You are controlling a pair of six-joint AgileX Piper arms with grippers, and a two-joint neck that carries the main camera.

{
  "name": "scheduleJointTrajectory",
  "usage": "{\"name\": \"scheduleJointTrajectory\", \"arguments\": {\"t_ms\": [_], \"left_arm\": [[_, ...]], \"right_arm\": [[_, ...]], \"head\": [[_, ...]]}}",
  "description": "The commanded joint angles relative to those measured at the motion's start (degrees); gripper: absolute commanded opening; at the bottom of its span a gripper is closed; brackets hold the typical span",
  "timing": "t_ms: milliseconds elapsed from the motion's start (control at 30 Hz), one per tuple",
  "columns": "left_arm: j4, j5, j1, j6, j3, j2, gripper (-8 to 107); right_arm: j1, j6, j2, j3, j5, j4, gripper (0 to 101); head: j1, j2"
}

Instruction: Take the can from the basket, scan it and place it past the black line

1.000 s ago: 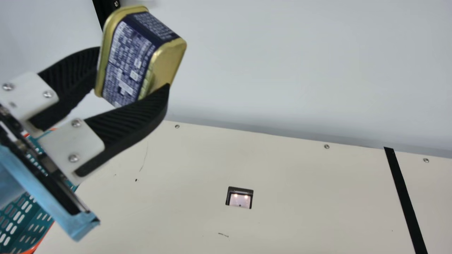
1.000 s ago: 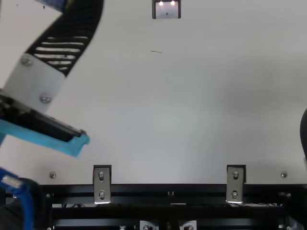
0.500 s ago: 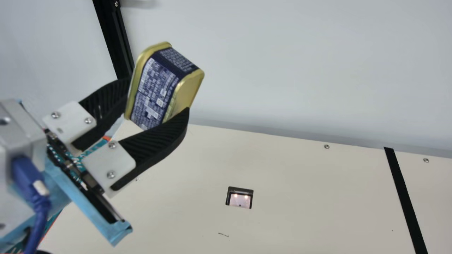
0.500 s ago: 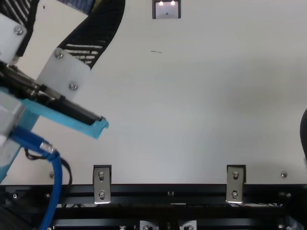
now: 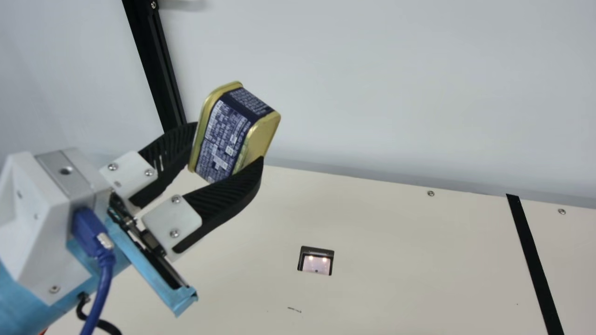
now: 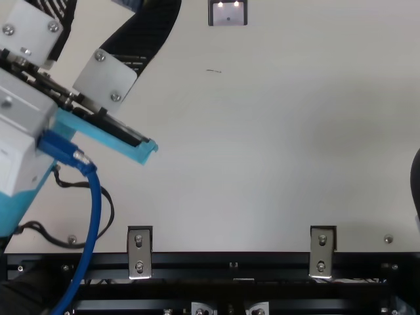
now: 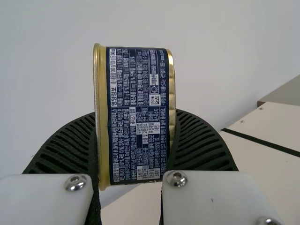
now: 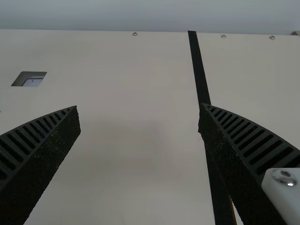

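"What have you got hold of?"

"The can (image 5: 230,132). My left pincer (image 5: 228,143) has its two ribbed fingers drawn in against the gold ends, spread only as wide as the can is deep. It's off the table (image 5: 396,288), tilted, its long axis running outward from my palm and slanting upward, and most of it stands out past the fingertips."

"And your right pincer (image 8: 139,108)?"

"Fingers well apart, nothing between them. The left one is the arm for this step, since it already carries the can."

"Where must it go?"

"Scanning first, I'd judge. The scanner window (image 5: 316,264) lies to the right of the can and nearer, set into the tabletop. So I'd move right and near, then lower, turning the wrist to bring the coded face downward. Which face has the code, I can't tell."

"Any edges to mind?"

"The wall (image 5: 396,93) rises behind the table's far edge, so I'd swing on the near side of it. With so much can sticking out, a low pass could knock a corner on the tabletop."

"And afterwards?"

"The black line (image 5: 534,265) is well to the right of the window, with table beyond it. My right pincer is out that way, so I'd want it kept clear of the can's path."
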Motion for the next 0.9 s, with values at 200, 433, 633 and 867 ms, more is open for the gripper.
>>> {"name": "scheduleJointTrajectory", "arguments": {"t_ms": [200,433,633,867], "left_arm": [[7.0,-4.9,3.3,-9.6,1.2,3.2,10],[8.8,-8.4,4.1,-12.5,2.2,5.9,10],[6.2,-11.1,2.6,-10.4,3.1,8.7,10],[1.8,-14.0,-0.3,-6.5,3.4,12.3,10]], "right_arm": [[0.0,0.0,0.0,0.0,0.0,0.0,101],[0.0,0.0,0.0,0.0,0.0,0.0,101],[0.0,0.0,0.0,0.0,0.0,0.0,101],[0.0,0.0,0.0,0.0,0.0,0.0,101]], "head": [[-2.1,-0.2],[-2.1,-0.2],[-2.1,-0.2],[-2.1,-0.2]]}}
